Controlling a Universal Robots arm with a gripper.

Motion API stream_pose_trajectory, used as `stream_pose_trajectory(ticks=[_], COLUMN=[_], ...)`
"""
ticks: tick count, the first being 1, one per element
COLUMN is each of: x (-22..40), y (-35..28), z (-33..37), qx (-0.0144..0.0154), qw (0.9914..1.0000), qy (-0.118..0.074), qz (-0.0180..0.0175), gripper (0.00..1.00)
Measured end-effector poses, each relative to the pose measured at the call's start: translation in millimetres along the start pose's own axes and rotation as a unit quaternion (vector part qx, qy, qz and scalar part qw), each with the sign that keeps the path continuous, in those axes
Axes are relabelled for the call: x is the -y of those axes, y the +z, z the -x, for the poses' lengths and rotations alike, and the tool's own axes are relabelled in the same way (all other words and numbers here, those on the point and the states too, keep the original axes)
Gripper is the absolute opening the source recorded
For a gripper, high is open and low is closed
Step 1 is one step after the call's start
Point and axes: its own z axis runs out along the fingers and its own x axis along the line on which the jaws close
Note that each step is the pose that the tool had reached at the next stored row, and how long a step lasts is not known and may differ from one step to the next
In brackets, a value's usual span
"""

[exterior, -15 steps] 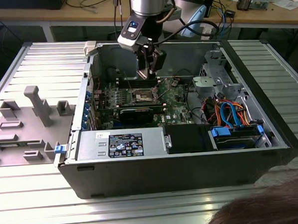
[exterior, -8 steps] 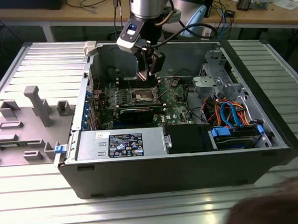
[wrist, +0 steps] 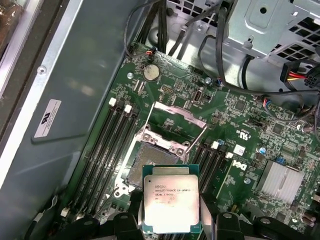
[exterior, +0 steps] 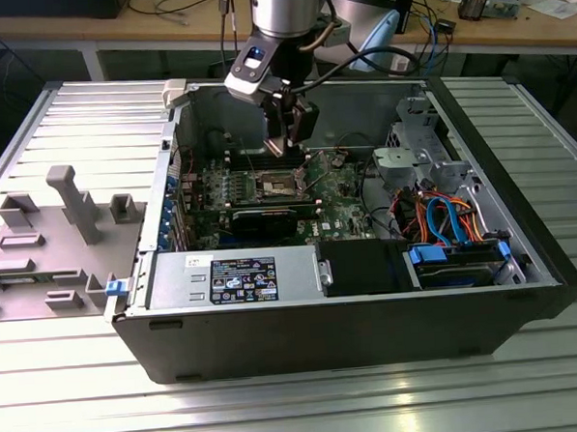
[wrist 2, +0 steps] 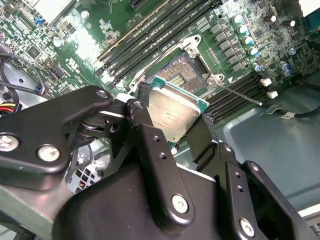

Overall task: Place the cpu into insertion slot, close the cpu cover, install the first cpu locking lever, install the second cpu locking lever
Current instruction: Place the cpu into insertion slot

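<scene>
You have the fingers (wrist 2: 200, 137) clamped on the cpu (wrist: 171, 204), just above the insertion slot (wrist: 150, 164), cpu cover (wrist: 176, 114) raised.

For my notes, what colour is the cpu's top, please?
The cpu is silvery-grey on top; see first wrist view.

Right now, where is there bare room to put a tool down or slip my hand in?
Free: the ribbed table in front of the computer case, and the strip at the exterior view's right of it. Crowded: around the insertion slot, where the gripper holds the cpu.
</scene>
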Motion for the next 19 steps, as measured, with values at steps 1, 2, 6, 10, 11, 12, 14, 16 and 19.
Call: stream_pose_trajectory(ticks=[1,2,6,10,11,12,14,16,19], x=[0.0,0.0,0.0,0.0,0.0,0.0,0.0,0.0,0.0], y=[0.4,0.7,1.7,2.5,2.7,2.9,3.2,3.5,3.9], z=[0.0,0.0,0.0,-0.1,-0.1,-0.1,-0.1,-0.1,-0.1], qx=[0.0000,0.0000,0.0000,0.0000,0.0000,0.0000,0.0000,0.0000,0.0000], qw=[0.99998,0.99994,0.99974,0.99948,0.99940,0.99930,0.99914,0.99898,0.99867], qy=[0.007,0.011,0.023,0.032,0.034,0.037,0.041,0.045,0.052], qz=[-0.0002,-0.0003,-0.0006,-0.0009,-0.0009,-0.0010,-0.0011,-0.0012,-0.0014], gripper=[0.54,0.54,0.54,0.54,0.54,0.54,0.54,0.54,0.54])
